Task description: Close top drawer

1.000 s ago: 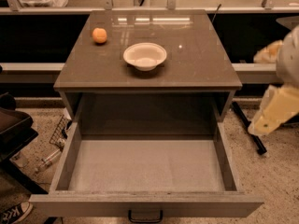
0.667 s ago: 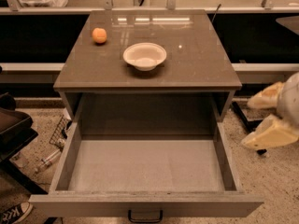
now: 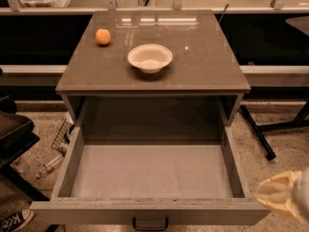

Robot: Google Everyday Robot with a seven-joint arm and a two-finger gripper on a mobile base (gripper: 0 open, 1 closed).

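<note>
The top drawer of the grey-brown cabinet is pulled fully out toward me. Its pale grey inside bottom is bare. Its flat front panel runs along the bottom of the view, with the small dark bail handle at its centre. My gripper is a pale shape at the lower right, just beside the drawer's front right corner and outside the drawer. It holds nothing that I can see.
On the cabinet top stand a white bowl and an orange fruit. A dark chair and a shoe are at the left. Black table legs cross the floor at the right.
My gripper has moved down and toward me along the right side, from beside the cabinet top to the drawer's front right corner. The drawer has not moved.
</note>
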